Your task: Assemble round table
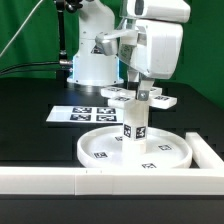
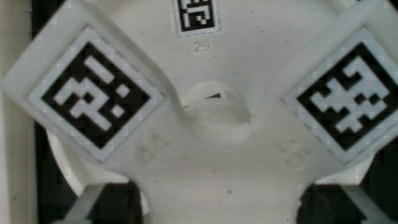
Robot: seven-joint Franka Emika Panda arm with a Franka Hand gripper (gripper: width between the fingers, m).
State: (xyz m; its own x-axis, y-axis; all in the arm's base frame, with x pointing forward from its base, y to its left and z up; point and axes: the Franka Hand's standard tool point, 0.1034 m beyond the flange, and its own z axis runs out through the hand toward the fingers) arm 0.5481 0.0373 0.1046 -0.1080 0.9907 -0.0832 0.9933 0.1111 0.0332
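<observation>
Holding the short cylindrical post (image 1: 135, 130) upright over the middle of the large rimmed round disc (image 1: 100, 150), we have our gripper's jaws around the cross-shaped piece on top of it. In the wrist view we are looking down at the cross-shaped piece's flat white face, with a small raised socket (image 2: 215, 101) at the centre between two diamond-set square tags (image 2: 93, 92); the post itself is not clearly showing there, only the dark fingertips (image 2: 111, 205) at the frame edge. We are judging that the risk lies in seating: if the post is tilting or sitting off the socket, it could jam, cross-thread or skate across the smooth plastic, and any downward push could shove the disc against the long white rail (image 1: 60, 178). Everything is hard, glossy white plastic with crisp black-and-white tags, so our grip could slip on twisting. On top of the post, the flat cross-shaped piece (image 1: 150, 99) is sitting partly hidden by the gripper.
</observation>
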